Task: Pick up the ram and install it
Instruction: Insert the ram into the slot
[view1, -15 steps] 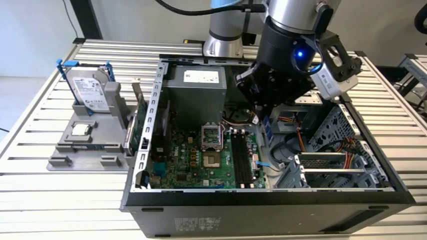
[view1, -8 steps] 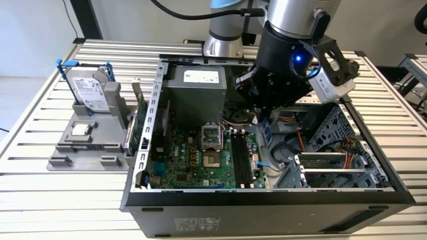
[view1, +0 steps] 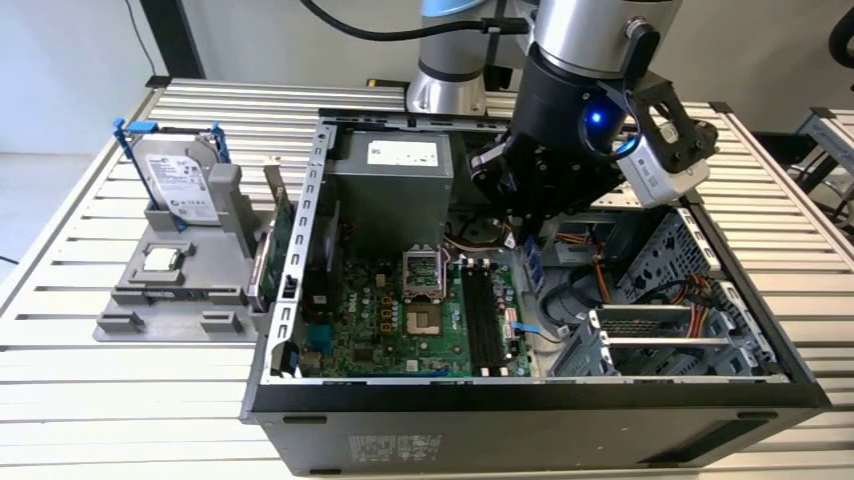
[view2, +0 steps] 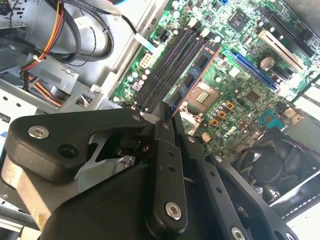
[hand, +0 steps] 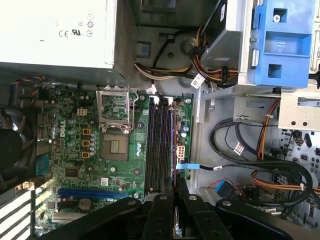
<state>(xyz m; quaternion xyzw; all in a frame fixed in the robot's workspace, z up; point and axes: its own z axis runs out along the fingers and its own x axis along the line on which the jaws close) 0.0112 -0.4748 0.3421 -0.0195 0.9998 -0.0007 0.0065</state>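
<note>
In the exterior view my gripper (view1: 531, 243) hangs inside the open computer case, above the right side of the green motherboard (view1: 360, 320). It is shut on the ram (view1: 533, 265), which hangs below the fingers as a thin upright stick. The ram (view2: 196, 75) (hand: 173, 150) shows edge-on in the first wrist view and flat face on in the second, reaching out from between the black fingers (view2: 165, 150) (hand: 187, 210). It lies along the black memory slots (hand: 157, 145) (view2: 167, 67) (view1: 483, 315), held above them and close to their right-hand side. I cannot tell whether it touches a slot.
A silver hard drive with blue rails (view1: 180, 178) stands on a grey fixture (view1: 160, 290) at the exterior view's left, outside the case. Inside are the power supply (view1: 400, 165), the processor socket (view1: 424, 290), loose cables (hand: 260, 165) and a metal drive cage (view1: 667, 300).
</note>
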